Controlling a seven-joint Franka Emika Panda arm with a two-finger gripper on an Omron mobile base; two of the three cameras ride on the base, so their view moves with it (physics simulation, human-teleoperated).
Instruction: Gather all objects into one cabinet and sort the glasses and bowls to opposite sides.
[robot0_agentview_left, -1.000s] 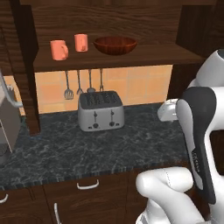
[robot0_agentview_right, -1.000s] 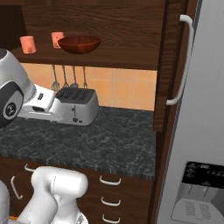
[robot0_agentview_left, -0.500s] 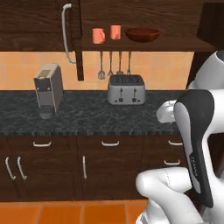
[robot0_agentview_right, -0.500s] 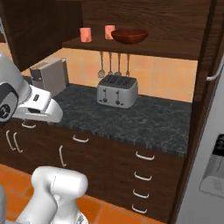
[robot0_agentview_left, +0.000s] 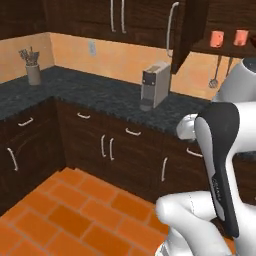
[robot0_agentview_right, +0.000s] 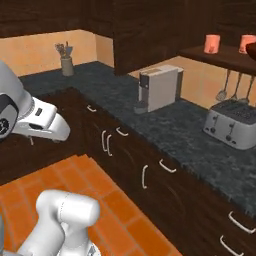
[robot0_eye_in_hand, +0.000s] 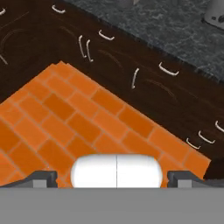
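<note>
The gripper (robot0_eye_in_hand: 112, 175) is closed, just looking down at orange floor tiles with the lower cabinet fronts running along the far edge of them. So it's well away from the shelf (robot0_agentview_right: 220, 54), which is where the action is. Two salmon-orange mugs (robot0_agentview_right: 212, 44) sit on that shelf, side by side, and a sliver of the reddish-brown bowl (robot0_agentview_right: 251, 49) pokes in just past the far mug. Below the shelf sits the toaster (robot0_agentview_right: 235, 123), and the coffee machine (robot0_agentview_right: 156, 89) is off to the side of it under the cabinet door (robot0_agentview_left: 187, 27). My worry: the cream mug isn't anywhere I can see, so I'd guess the robot's hunting, and a wide swing could clip the counter edge.
</note>
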